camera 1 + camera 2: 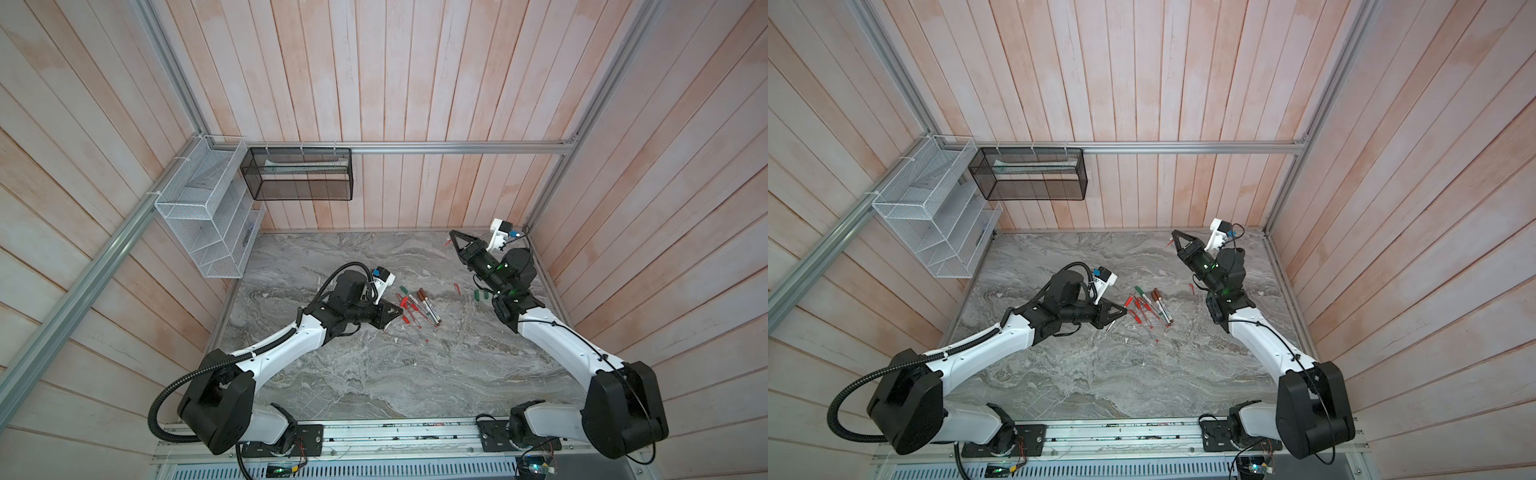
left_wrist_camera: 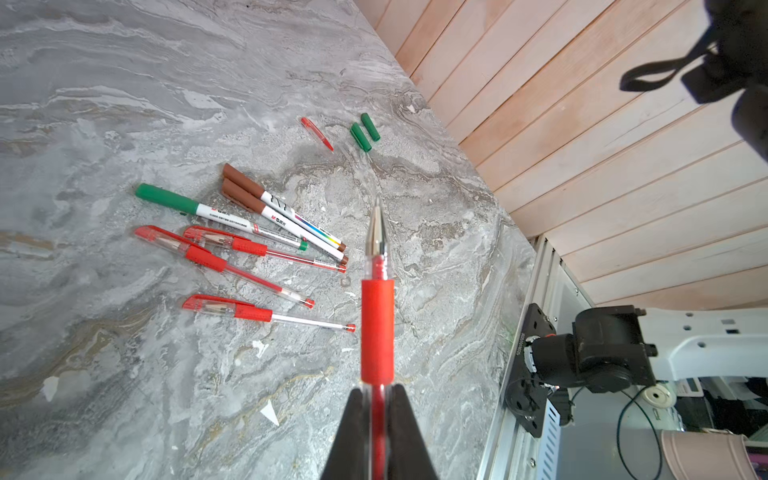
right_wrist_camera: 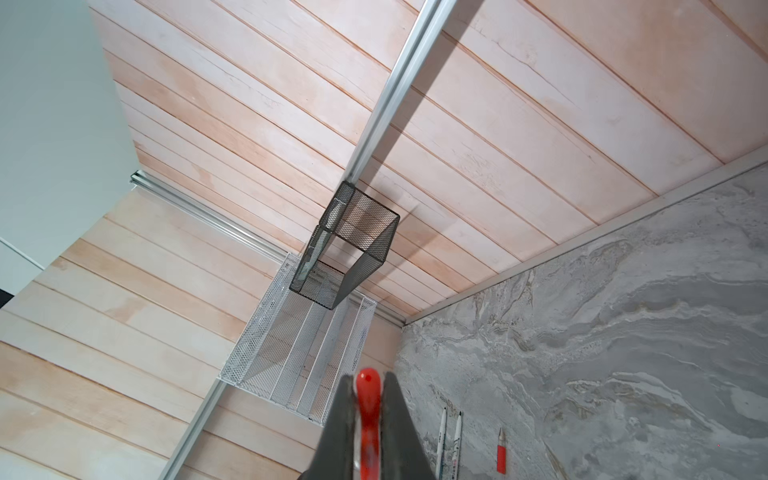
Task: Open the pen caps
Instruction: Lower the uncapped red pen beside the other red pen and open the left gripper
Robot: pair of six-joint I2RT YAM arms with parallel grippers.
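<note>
The worktop was a grey marbled slab flecked with pale scuffs. It was closed in on three sides by plank walls of washed-out pink wood. An aluminium rail ran along the back wall. A black mesh basket hung from the rail near the far left corner, and a white mesh basket hung on the left wall just beside it.

The left pincer sat low over the middle of the worktop, pinching an uncapped red pen by its clear barrel. The pen's metal tip stood free beyond the fingers. The right pincer was raised near the far right corner, pressed together on a held red cap.

Around the middle of the worktop lay the pens with caps on: three capped red pens, a green-capped marker and two brown-capped markers, the brown pair touching. Toward the right edge, apart from these, lay a loose red cap and two green caps, just beside each other.
</note>
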